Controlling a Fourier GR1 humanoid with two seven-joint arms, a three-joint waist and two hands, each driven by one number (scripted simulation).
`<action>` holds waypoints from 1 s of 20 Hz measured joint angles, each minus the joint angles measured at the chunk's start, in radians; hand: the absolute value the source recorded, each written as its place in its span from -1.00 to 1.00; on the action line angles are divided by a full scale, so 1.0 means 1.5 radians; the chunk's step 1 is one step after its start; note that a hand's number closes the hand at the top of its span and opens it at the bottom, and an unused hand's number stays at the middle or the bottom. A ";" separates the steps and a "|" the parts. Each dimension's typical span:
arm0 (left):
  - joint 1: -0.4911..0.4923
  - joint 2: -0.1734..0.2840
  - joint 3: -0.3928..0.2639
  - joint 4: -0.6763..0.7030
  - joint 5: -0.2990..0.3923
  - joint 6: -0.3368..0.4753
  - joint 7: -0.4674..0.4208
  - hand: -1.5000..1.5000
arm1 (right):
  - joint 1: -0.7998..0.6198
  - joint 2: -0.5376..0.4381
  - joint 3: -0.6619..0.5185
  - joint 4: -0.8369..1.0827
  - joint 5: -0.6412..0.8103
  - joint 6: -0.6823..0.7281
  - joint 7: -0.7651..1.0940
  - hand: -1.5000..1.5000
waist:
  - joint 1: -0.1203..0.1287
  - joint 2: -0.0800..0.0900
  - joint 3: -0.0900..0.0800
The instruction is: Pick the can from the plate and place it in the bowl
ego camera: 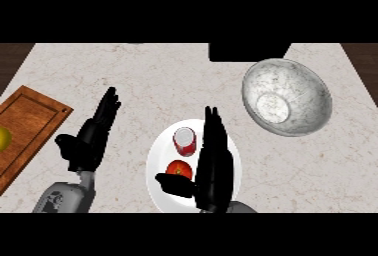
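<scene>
A red can [184,141] with a pale top stands on the white plate [159,159] near the counter's front. A red tomato [179,169] lies on the same plate just in front of the can. My right hand [212,165] is over the plate's right half, fingers straight and pointing away, right beside the can; its thumb reaches left, in front of the tomato. It holds nothing. The marbled grey bowl [286,96] sits to the back right of the plate, with nothing in it. My left hand [92,135] rests open at the left.
A wooden cutting board [29,131] lies at the left edge with a yellow fruit [4,138] partly in view on it. A black object [249,52] stands at the counter's back edge, behind the bowl.
</scene>
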 measured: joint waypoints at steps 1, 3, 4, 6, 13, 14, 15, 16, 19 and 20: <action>0.002 -0.002 -0.002 -0.005 -0.001 0.000 0.002 0.00 | -0.002 0.000 0.002 -0.002 0.001 -0.007 -0.002 -1.00 | 0.001 0.000 0.000; -0.001 -0.009 -0.004 -0.005 -0.010 0.006 0.003 0.00 | -0.004 0.000 0.003 -0.002 -0.005 -0.021 -0.007 -1.00 | 0.002 0.000 0.000; -0.004 -0.009 -0.004 -0.008 -0.011 0.006 0.011 0.00 | -0.010 0.000 0.001 -0.007 -0.004 -0.023 -0.004 -1.00 | 0.002 0.000 0.000; -0.002 -0.010 -0.001 -0.004 -0.010 0.001 0.007 0.00 | -0.005 0.000 0.009 -0.009 -0.005 -0.038 -0.007 -1.00 | 0.003 0.000 0.000; -0.011 -0.018 0.003 -0.001 -0.016 -0.001 0.011 0.00 | -0.007 0.001 0.006 0.024 -0.048 -0.095 -0.024 -1.00 | 0.005 0.002 0.000; -0.001 -0.019 0.000 -0.009 -0.017 -0.002 0.010 0.00 | 0.000 0.001 0.011 0.023 -0.046 -0.101 -0.024 -1.00 | 0.005 0.001 0.000; 0.002 -0.018 0.001 -0.013 -0.017 -0.005 0.010 0.00 | 0.003 0.001 0.012 0.031 -0.053 -0.114 -0.031 -1.00 | 0.006 0.001 0.000; 0.004 -0.015 0.002 -0.017 -0.016 -0.008 0.014 0.00 | -0.004 0.001 0.010 0.048 -0.065 -0.128 -0.037 -1.00 | 0.008 0.002 0.000; 0.001 -0.018 0.004 -0.020 -0.016 -0.012 0.020 0.00 | -0.016 0.002 0.019 0.084 -0.093 -0.161 -0.049 -1.00 | 0.009 0.002 0.000; 0.002 -0.022 0.004 -0.013 -0.020 -0.012 0.013 0.00 | -0.015 0.002 0.025 0.091 -0.095 -0.171 -0.052 -1.00 | 0.008 0.002 0.000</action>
